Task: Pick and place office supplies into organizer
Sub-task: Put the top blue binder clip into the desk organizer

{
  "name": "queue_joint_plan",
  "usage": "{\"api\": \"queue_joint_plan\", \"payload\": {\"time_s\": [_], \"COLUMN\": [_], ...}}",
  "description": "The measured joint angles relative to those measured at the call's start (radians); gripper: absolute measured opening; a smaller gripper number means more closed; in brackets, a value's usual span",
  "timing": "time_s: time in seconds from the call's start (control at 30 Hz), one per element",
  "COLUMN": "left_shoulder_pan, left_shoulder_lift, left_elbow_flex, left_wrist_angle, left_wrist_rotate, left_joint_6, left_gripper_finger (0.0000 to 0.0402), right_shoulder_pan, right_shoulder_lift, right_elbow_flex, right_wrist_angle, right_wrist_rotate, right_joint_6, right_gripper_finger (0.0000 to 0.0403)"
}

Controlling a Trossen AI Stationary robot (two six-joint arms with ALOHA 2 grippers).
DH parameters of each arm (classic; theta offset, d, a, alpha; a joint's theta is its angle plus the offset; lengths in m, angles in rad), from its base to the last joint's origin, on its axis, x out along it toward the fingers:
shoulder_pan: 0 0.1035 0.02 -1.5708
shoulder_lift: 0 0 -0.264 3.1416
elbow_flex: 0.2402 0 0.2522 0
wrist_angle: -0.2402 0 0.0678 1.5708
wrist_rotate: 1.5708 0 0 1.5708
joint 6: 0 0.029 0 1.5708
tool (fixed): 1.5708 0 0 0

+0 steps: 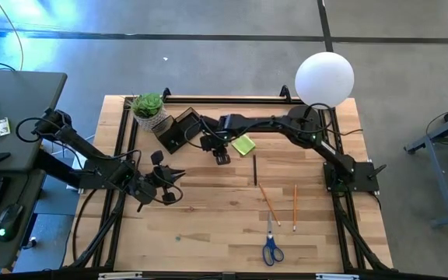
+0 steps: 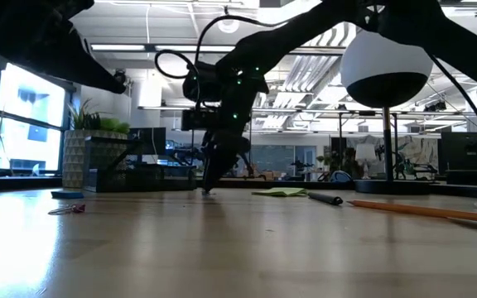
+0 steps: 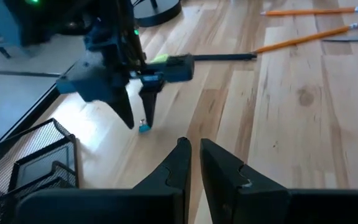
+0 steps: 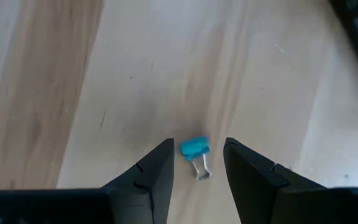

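hovering with its tool [image 4: 196, 165] open, the right arm is straddling the tiny blue binder clip [image 4: 195, 148] lying on the desk [image 1: 208, 225], at 4 o'clock of the organizer [image 1: 176, 131], lining up a pinch. left tool [image 3: 194, 158] is waiting nearly closed, empty.

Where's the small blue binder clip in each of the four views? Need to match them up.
High view: not visible, hidden under the right gripper.
Low view: too small to tell; right gripper is down at the table there.
Left wrist view: blue binder clip at the right gripper's tips.
Right wrist view: clip between the open fingers.
Shared landmark: the right gripper.
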Motion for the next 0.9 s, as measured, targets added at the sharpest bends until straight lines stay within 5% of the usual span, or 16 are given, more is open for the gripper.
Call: {"api": "queue_joint_plan", "payload": {"time_s": [0.3, 0.7, 0.9], "left_shoulder_pan": [0.000, 0.000, 0.000], "left_shoulder_lift": [0.000, 0.000, 0.000], "left_elbow_flex": [0.000, 0.000, 0.000], "left_wrist_angle": [0.000, -0.003, -0.003], "left_wrist_rotate": [0.002, 0.002, 0.002], "left_joint_6": [-0.003, -0.003, -0.003], "left_gripper_finger": [0.0026, 0.0026, 0.0026], "right_shoulder_pan": [0.001, 0.002, 0.002], "right_shoulder_lift": [-0.003, -0.003, -0.003], "right_elbow_flex": [-0.030, -0.031, -0.023], "right_wrist_angle": [0.022, 0.020, 0.019], "right_wrist_rotate": [-0.003, 0.003, -0.001], "right_joint_6": [0.010, 0.010, 0.022], "right_gripper_finger": [0.0131, 0.0055, 0.0057]}}
